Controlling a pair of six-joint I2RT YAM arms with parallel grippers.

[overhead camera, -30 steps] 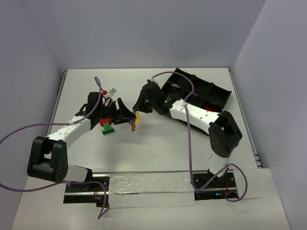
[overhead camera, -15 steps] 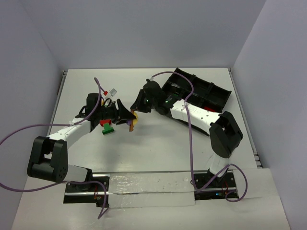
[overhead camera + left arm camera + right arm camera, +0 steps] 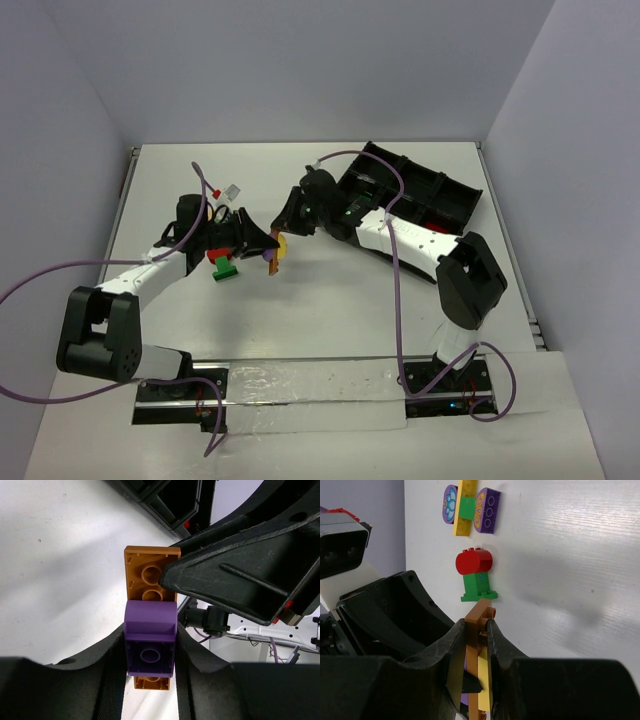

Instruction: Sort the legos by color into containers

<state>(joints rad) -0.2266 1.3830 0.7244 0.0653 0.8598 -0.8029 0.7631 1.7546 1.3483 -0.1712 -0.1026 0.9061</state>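
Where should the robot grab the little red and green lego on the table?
The red and green lego: probably pinch its green middle's flat sides, coming down from above. The red end is round and might slip; the green foot is thin.

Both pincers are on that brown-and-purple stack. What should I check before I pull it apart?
1. Left pincer pressed on both sides of the purple brick: ok.
2. Right pincer clamped on the brown plate: ok.
3. Each pincer grips a different piece: ok.
4. Held pieces lifted clear of the table: ok.
5. Red-and-green cluster apart from both pincers in the top view: ok.
6. Bin for purple free in the tray: cannot tell, the right arm covers part of it.
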